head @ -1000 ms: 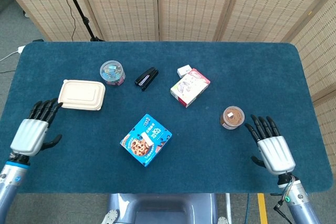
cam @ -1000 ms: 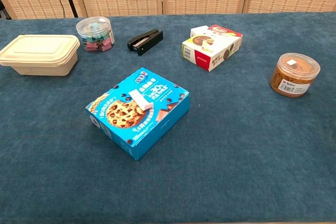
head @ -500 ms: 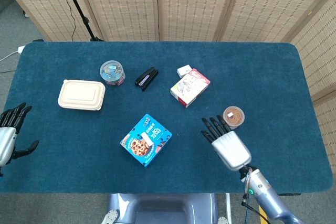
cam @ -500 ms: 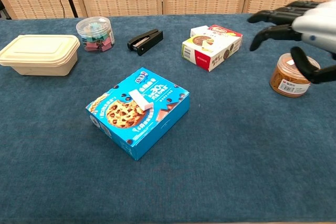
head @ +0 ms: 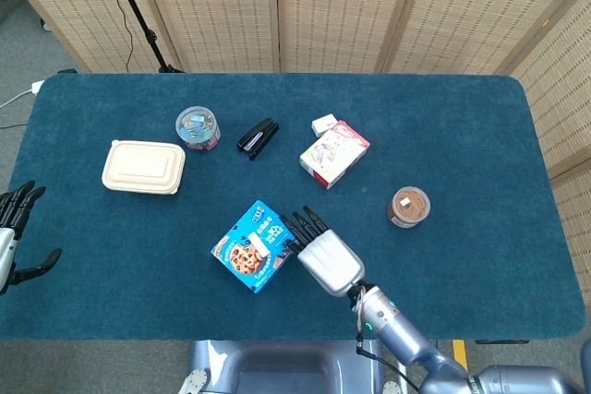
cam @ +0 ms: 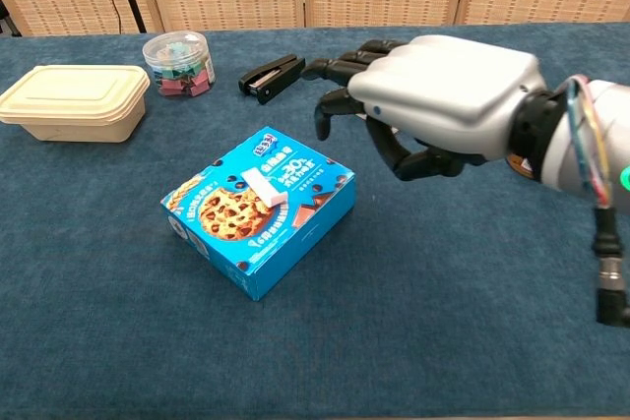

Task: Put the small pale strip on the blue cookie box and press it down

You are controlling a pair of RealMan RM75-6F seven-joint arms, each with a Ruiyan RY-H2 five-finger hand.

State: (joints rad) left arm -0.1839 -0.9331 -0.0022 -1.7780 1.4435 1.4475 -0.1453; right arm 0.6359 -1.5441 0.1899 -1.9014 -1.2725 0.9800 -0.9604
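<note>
One small pale strip [cam: 263, 187] already laid on top of blue cookie box [cam: 258, 209]; pressing step judged in hand. Right hand [cam: 433, 105] held just right of box, fingers spread, nothing gripped. Left hand [head: 11, 239] well left of box, open, empty. Next: fingertips to be lowered onto strip.

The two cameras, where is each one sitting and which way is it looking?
Head view: sits high, looks almost straight down at the table; shows the right hand and arm, and the left hand at the edge.
Chest view: sits low at the table's near edge, looks across it toward the screens; shows only the right hand and forearm.
Both share the blue cookie box with the small pale strip on top, and the right hand.
</note>
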